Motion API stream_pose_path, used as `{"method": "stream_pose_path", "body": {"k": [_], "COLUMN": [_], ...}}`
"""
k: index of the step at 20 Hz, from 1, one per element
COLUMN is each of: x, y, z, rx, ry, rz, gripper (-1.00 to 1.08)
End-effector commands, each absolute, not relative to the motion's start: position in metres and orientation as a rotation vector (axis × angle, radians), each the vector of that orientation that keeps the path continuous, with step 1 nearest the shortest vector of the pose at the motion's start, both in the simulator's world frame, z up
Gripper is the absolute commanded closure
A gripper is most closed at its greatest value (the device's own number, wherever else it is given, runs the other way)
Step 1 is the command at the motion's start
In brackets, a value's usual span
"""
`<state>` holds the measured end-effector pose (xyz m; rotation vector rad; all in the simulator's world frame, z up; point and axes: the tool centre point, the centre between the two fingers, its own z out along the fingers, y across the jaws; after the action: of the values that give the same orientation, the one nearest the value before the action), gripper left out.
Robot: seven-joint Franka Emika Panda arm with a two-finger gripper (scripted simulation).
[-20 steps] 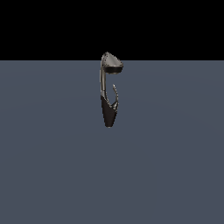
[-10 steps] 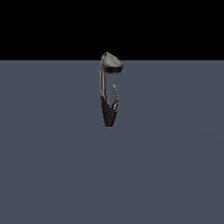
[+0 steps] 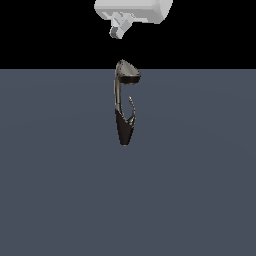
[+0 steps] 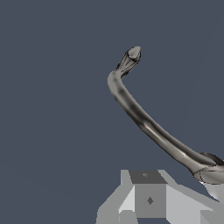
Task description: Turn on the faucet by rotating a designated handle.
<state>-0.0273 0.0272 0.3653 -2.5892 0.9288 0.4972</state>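
since the earlier frame half a second ago, the arm's white body has come into the exterior view from above, where before only the faucet was showing; the faucet itself has not shifted. the fingers (image 3: 117, 31) are hanging above the faucet (image 3: 123, 105), well apart from it and touching nothing. only a short white stub of them is showing in the exterior view, and the wrist view is giving just blocky grey parts at the frame's edge, so i cannot tell whether they are spread or closed; nothing is visibly held between them.

the faucet is standing upright on the grey counter (image 3: 60, 190), below the fingers and a little toward the exterior view's right of them. its broad hooded head (image 3: 127, 72) is the part nearest the fingers. the handle (image 3: 132, 107), a thin curved prong rising from the black base, is sitting lower, past the head, on the exterior view's right side of the neck. in the wrist view a long curved metal piece is showing, but which part of the faucet it is cannot be settled.

judging by this, the task is only beginning: the arm is arriving, while reaching the handle, making contact and rotating it are all left to do. the fingers are going to need to descend past the head without knocking it.
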Motion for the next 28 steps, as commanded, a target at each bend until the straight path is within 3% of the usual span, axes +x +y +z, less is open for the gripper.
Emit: {"method": "stream_pose_path", "body": {"k": [1, 15, 28], "x": [-0.011, 0.062, 0.086], "y": [0.025, 0.005, -0.007], "z": [0.348, 0.239, 0.180], "rx": [-2.528, -2.157, -1.962], "ry": [1.009, 1.417, 1.591], "rz": [0.531, 0.718, 0.804], "gripper": [1.08, 1.08, 1.08]}}
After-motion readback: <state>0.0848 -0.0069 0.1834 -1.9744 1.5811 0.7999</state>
